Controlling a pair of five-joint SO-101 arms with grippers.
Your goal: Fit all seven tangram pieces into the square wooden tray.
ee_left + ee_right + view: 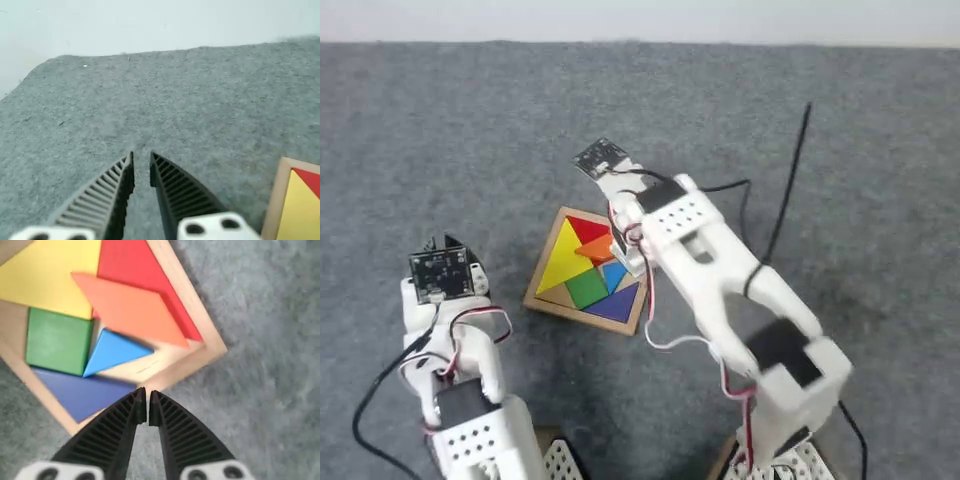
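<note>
The square wooden tray lies mid-table holding a yellow triangle, red triangle, green square, light blue triangle and indigo triangle. An orange parallelogram rests loosely on top, overlapping the red triangle and yellow triangle. A bare patch of tray floor shows beside the blue triangle. My right gripper hangs shut and empty over the tray's rim. My left gripper sits off to the tray's left, fingers almost together, holding nothing.
Grey carpet covers the table all around the tray. A black cable trails behind the right arm. The tray's corner shows at the edge of the left wrist view. A pale wall borders the far side.
</note>
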